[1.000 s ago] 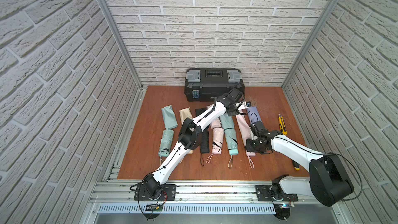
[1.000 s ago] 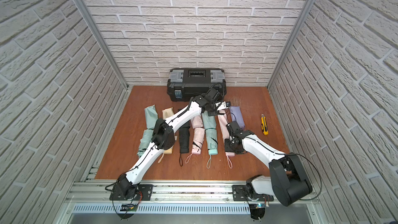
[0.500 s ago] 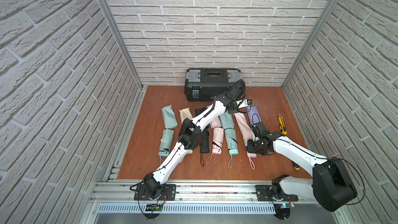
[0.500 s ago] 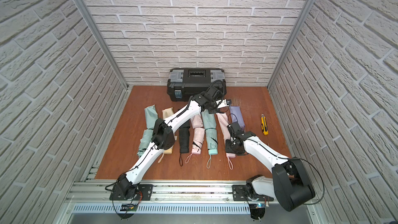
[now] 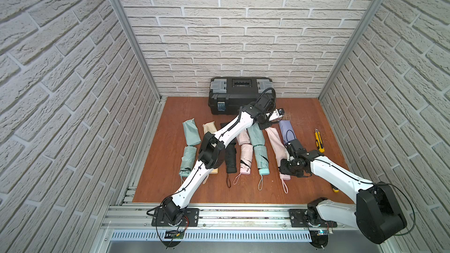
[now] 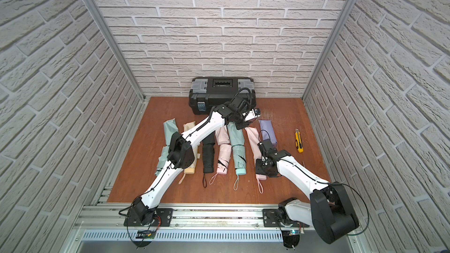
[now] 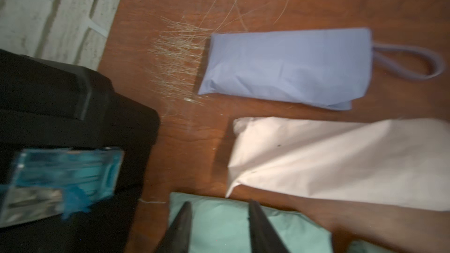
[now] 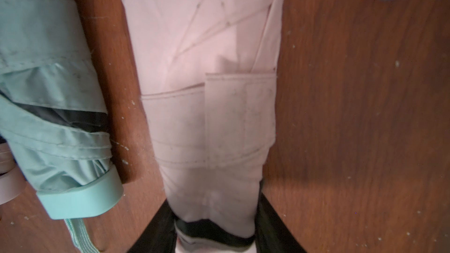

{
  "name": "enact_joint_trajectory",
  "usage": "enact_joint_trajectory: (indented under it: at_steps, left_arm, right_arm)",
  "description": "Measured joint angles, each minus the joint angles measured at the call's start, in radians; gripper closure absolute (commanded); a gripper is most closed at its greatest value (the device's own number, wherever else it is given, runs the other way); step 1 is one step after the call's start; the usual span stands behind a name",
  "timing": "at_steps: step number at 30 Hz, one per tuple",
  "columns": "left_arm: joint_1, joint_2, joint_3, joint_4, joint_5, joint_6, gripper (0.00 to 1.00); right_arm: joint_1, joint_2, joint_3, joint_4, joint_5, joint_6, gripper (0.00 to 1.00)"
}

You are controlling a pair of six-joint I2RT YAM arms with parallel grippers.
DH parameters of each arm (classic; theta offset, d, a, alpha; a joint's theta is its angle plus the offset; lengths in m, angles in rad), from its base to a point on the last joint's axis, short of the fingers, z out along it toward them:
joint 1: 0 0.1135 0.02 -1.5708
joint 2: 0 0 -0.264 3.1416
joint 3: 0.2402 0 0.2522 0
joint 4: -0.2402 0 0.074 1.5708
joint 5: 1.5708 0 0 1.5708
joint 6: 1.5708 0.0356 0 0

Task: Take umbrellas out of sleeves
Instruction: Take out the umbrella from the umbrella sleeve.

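My right gripper [image 5: 285,169] [image 6: 263,166] [image 8: 214,203] is shut on the pink umbrella [image 5: 281,156] [image 8: 209,118] near its handle end, with the strap in view. The pink sleeve [image 5: 272,134] [image 7: 341,161] lies flat and limp at the umbrella's far end; how much of the umbrella it covers is unclear. My left gripper [image 5: 266,124] [image 6: 243,125] [image 7: 219,203] hovers open over the far end of a mint sleeve [image 5: 255,136] [image 7: 219,229], gripping nothing. The lavender sleeve [image 5: 286,130] [image 7: 285,66] lies beside the pink one. A mint umbrella [image 5: 261,159] [image 8: 56,122] rests left of the pink umbrella.
A black toolbox [image 5: 239,93] stands against the back wall, close to my left gripper. A yellow utility knife [image 5: 319,141] lies at the right. Further left lie a pink umbrella [image 5: 246,158], a black umbrella [image 5: 230,159], a cream sleeve [image 5: 209,127] and another mint sleeve [image 5: 191,132].
My left gripper's fingers have parted from shut. My right gripper has drawn the pink umbrella slightly toward the front edge.
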Motion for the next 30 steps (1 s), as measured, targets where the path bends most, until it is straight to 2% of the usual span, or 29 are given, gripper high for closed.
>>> enact_joint_trajectory:
  at_steps: [2,7,16,20,22,30]
  left_arm:
    - [-0.011,0.001,0.0,-0.027,0.051,-0.008,0.83]
    - [-0.028,0.018,0.015,-0.071,0.137,-0.025,0.8]
    - [-0.033,0.114,0.068,-0.076,0.191,-0.064,0.77]
    - [-0.035,0.165,0.083,-0.089,0.163,-0.079,0.66]
    - [-0.039,0.178,0.083,-0.097,0.131,-0.083,0.57]
    - [-0.05,0.183,0.083,-0.079,-0.039,-0.09,0.5]
  right_arm:
    - [0.0,0.0,0.0,0.0,0.0,0.0,0.51]
    - [0.0,0.0,0.0,0.0,0.0,0.0,0.51]
    - [0.0,0.005,0.0,0.001,-0.002,0.0,0.51]
    - [0.0,0.01,0.0,0.003,-0.003,0.0,0.51]
    - [0.0,0.011,0.0,0.003,-0.004,0.0,0.51]
    - [0.0,0.01,-0.001,0.004,-0.011,0.001,0.51]
